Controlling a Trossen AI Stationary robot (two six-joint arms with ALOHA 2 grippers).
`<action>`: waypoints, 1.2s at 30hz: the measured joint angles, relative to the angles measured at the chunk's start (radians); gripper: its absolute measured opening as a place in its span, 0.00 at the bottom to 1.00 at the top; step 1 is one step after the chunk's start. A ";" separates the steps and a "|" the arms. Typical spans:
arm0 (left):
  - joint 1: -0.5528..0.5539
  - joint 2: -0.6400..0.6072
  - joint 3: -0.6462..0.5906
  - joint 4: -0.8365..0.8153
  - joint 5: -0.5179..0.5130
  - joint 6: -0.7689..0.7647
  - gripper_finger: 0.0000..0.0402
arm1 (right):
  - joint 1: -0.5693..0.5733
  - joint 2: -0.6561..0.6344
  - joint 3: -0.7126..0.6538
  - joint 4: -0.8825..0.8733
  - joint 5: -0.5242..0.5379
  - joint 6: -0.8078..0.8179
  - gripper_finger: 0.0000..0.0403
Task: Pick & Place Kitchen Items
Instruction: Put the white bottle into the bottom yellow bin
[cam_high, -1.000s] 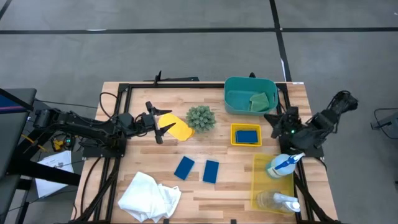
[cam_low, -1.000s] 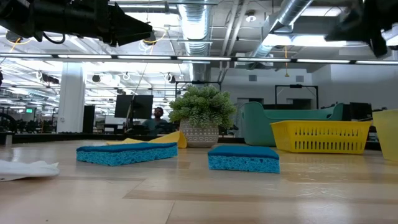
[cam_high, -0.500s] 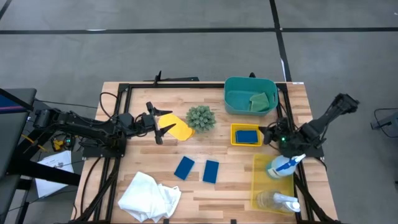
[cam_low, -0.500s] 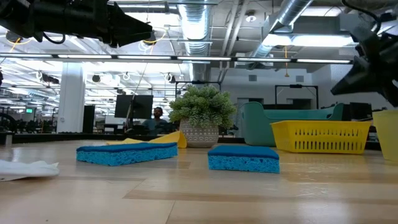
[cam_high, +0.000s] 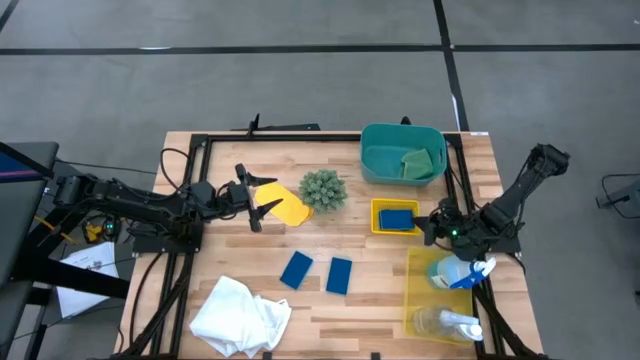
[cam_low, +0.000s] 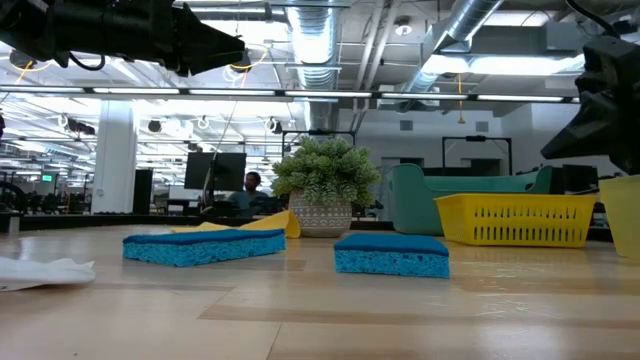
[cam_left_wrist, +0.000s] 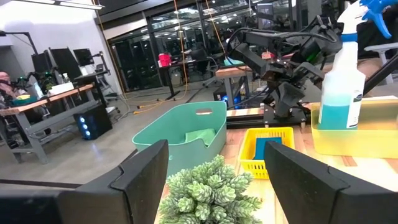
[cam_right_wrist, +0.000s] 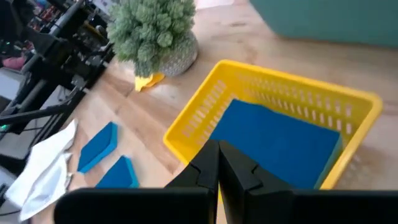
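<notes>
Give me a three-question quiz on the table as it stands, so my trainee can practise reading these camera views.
1. True or false: the right claw is shut and holds nothing.
2. How many blue sponges lie loose on the table, outside any bin?
3. What lies in the small yellow basket? A) green sponge B) blue sponge C) white cloth

Key:
1. True; its fingers meet beside the basket.
2. Two, near the white cloth.
3. B, a blue sponge; the green cloth lies in the teal bin.

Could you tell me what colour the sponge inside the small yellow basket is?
Blue. The sponge shows best in the right wrist view.
</notes>
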 joint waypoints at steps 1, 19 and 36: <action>0.000 0.000 0.000 0.000 0.000 0.000 0.65 | -0.001 0.007 0.000 0.000 0.009 0.000 0.00; 0.000 0.000 0.000 0.000 0.019 0.000 0.65 | 0.078 -0.020 0.001 -0.030 -0.114 -0.097 0.00; 0.000 0.000 0.000 0.000 0.023 0.000 0.65 | 0.137 -0.020 0.006 0.024 -0.269 -0.078 0.00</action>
